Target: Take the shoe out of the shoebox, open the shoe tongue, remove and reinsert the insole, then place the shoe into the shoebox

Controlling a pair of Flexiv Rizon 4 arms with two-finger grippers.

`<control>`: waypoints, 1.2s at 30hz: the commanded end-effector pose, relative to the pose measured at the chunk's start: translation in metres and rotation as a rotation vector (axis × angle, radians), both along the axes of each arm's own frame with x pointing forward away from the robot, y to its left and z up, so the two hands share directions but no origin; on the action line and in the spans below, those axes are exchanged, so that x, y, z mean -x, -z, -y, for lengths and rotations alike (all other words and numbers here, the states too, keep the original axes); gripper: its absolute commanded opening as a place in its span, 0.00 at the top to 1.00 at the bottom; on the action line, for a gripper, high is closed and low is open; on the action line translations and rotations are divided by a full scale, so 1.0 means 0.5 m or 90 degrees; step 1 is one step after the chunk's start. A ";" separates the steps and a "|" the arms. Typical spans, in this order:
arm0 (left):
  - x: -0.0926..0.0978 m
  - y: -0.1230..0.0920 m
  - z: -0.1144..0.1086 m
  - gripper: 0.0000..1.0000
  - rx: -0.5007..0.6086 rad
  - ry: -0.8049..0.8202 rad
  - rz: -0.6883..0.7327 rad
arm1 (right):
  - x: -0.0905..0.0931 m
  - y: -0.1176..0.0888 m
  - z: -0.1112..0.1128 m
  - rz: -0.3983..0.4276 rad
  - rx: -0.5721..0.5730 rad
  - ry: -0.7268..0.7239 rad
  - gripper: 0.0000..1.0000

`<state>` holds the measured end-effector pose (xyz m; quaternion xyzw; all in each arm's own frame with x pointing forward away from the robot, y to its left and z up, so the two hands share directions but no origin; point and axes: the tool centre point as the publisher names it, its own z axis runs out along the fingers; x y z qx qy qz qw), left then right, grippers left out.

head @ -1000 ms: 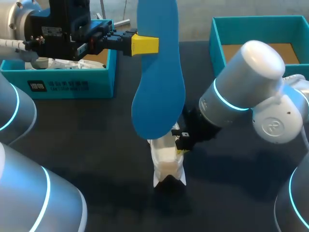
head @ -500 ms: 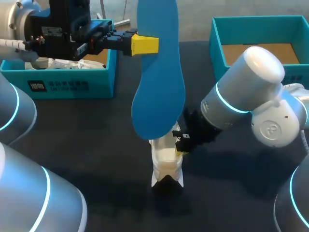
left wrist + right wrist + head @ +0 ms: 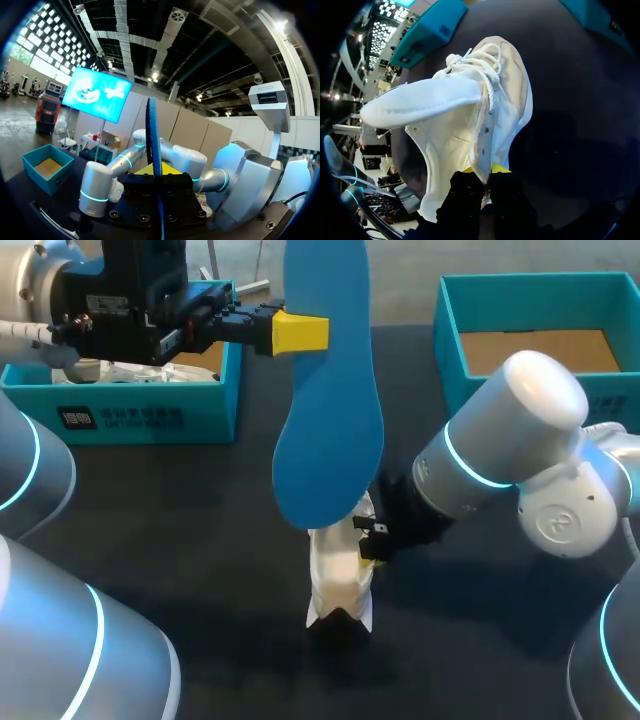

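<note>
A blue insole (image 3: 330, 390) hangs upright high over the middle of the table, my left gripper (image 3: 305, 332) shut on its edge. In the left wrist view the insole (image 3: 152, 135) stands edge-on between that gripper's (image 3: 159, 172) fingers. Below it a white lace-up shoe (image 3: 340, 585) rests on the dark table. My right gripper (image 3: 370, 545) is shut on the shoe's side wall. In the right wrist view the shoe (image 3: 505, 100) lies ahead of that gripper (image 3: 485, 172), and its tongue (image 3: 425, 100) is pulled wide away from the laces.
A teal box (image 3: 130, 415) with white packing in it stands at the back left. An open teal box (image 3: 452, 335) with a brown cardboard floor stands at the back right. The dark table (image 3: 200, 530) shows bare between them.
My right arm has shifted slightly and drawn the shoe a little to the left and toward the front edge. The left arm and insole have stayed put.
</note>
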<state>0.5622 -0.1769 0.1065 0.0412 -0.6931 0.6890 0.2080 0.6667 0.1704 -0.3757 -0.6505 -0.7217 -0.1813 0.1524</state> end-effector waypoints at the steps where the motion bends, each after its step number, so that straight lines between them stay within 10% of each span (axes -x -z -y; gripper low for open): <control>1: -0.002 -0.001 0.004 1.00 -0.002 0.001 0.000 | 0.001 0.014 0.000 0.000 -0.011 0.001 0.78; 9: -0.002 -0.001 0.004 1.00 -0.002 0.001 0.000 | 0.006 0.003 0.002 0.004 -0.008 0.001 0.50; 13: -0.002 -0.001 0.004 1.00 -0.002 0.001 0.000 | 0.006 -0.012 0.003 0.014 -0.015 -0.014 0.00; 22: -0.002 -0.001 0.004 1.00 -0.002 0.001 0.000 | 0.023 -0.108 0.000 0.070 -0.070 -0.035 0.00; 26: -0.002 -0.001 0.004 1.00 -0.002 0.001 0.000 | 0.030 -0.142 0.025 0.126 -0.212 -0.074 0.00; 36: -0.002 -0.001 0.004 1.00 -0.002 0.001 0.000 | 0.031 -0.147 0.033 0.133 -0.225 -0.080 0.00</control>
